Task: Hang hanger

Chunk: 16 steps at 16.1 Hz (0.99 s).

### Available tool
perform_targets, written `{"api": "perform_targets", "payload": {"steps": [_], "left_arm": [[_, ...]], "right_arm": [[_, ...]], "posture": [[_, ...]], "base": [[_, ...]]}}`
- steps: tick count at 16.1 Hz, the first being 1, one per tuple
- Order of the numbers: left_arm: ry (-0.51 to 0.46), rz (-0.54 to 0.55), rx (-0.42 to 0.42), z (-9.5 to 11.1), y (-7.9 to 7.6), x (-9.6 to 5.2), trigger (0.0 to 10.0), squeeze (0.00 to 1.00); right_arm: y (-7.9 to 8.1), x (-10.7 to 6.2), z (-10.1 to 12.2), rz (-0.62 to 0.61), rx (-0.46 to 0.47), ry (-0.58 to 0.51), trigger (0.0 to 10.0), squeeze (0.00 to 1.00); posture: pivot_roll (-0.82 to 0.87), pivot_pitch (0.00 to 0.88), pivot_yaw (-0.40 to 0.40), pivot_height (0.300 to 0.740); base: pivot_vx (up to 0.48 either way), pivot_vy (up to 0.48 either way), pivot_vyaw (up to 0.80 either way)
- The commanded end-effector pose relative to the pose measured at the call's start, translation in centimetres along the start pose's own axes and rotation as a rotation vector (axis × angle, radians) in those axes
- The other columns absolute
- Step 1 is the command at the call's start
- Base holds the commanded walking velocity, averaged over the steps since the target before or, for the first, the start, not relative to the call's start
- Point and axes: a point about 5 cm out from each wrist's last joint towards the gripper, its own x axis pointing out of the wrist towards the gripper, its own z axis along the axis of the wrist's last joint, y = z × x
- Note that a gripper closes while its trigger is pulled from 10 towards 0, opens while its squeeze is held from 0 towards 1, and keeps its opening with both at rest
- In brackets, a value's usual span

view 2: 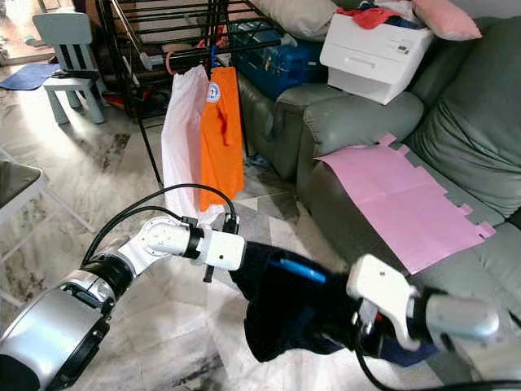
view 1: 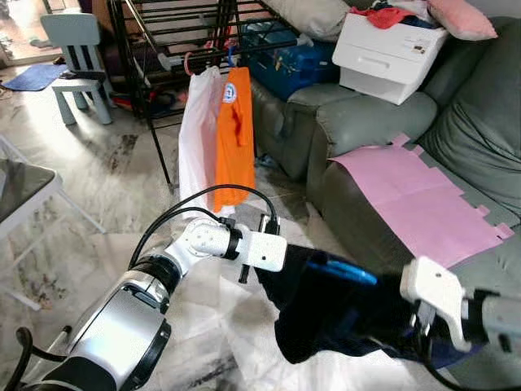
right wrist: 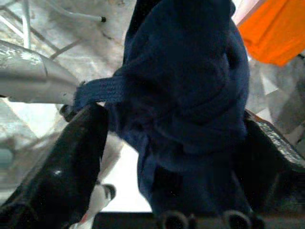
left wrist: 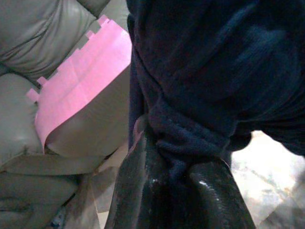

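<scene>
Left gripper (left wrist: 181, 191) was clamped on a bunched fold of a navy garment (view 1: 326, 314), fabric pinched tight btwn its two black fingers. Right gripper (right wrist: 176, 157) had its fingers spread wide either side of the same garment, cloth stuffed into the gap; whether it actually pinched it couldn't be told. The garment hung low btwn both arms, in front of a grey sofa (view 1: 358, 122), w/ part of a blue hanger (view 1: 346, 270) poking out of the cloth near its top. Beyond, across a marble floor (view 1: 106, 179), stood a black drying rack (view 1: 163, 49) w/ a white garment (view 1: 195, 138) and an orange shirt (view 1: 234, 138) already hung on its rail. A pink sheet (view 1: 415, 199) lay on the sofa seat. Likely risks: the hanger's hook seemed buried in cloth, so it could miss the rail; the loose fabric might slide off the hanger during carry; the trailing hem could snag. On the sofa arm, a white drawer unit (view 1: 387, 49) held red clothing (view 1: 381, 15) on top; beside it sat a blue crate (view 1: 289, 59), contents unclear.
</scene>
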Motion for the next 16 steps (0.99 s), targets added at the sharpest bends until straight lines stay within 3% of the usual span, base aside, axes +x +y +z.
{"api": "perform_targets", "payload": {"steps": [1, 5, 6, 7, 8, 9, 11, 16], "left_arm": [[-0.012, 0.035, 0.012, 0.3, 0.8, -0.3, 0.0, 0.00], [-0.008, 0.037, 0.017, 0.3, 0.9, -0.3, 0.0, 0.00], [-0.010, 0.036, 0.017, 0.3, 0.9, -0.3, 0.0, 0.00], [-0.010, 0.035, 0.017, 0.3, 0.9, -0.3, 0.0, 0.00], [-0.010, 0.034, 0.017, 0.3, 0.9, -0.3, 0.0, 0.00], [-0.009, 0.033, 0.017, 0.3, 0.8, -0.4, 0.0, 0.00], [-0.008, 0.031, 0.016, 0.3, 0.8, -0.4, 0.0, 0.00], [-0.008, 0.029, 0.013, 0.3, 0.8, -0.3, 0.0, 0.00]], "right_arm": [[0.1, -0.3, -0.2, -0.002, 0.018, 0.014, 0.0, 0.00], [0.1, -0.4, -1.9, -0.034, 0.021, 0.084, 0.0, 0.00], [0.0, -0.4, -2.5, -0.046, 0.003, 0.127, 2.0, 0.00], [-0.1, -0.5, -2.9, -0.052, -0.003, 0.151, 2.6, 0.00], [0.0, -0.5, -3.1, -0.052, 0.001, 0.157, 3.9, 0.00], [0.0, -0.6, -3.4, -0.052, -0.002, 0.174, 9.8, 0.00], [0.1, -0.6, -3.7, -0.056, 0.014, 0.173, 0.0, 0.00], [0.1, -0.6, -4.1, -0.069, 0.015, 0.173, 0.0, 0.00]], "posture": [[-0.06, 0.000, -0.033, 0.740], [-0.06, 0.000, -0.032, 0.740], [-0.06, 0.000, -0.033, 0.740], [-0.06, 0.000, -0.033, 0.740], [-0.06, 0.000, -0.033, 0.740], [-0.06, 0.000, -0.033, 0.740], [-0.06, 0.000, -0.033, 0.740], [-0.06, 0.000, -0.031, 0.740]], "base": [[0.000, 0.000, 0.00], [0.000, 0.000, 0.00], [0.000, 0.000, 0.00], [0.000, 0.000, 0.00], [0.000, 0.000, 0.00], [0.000, 0.000, 0.00], [0.000, 0.000, 0.00], [0.000, 0.000, 0.00]]}}
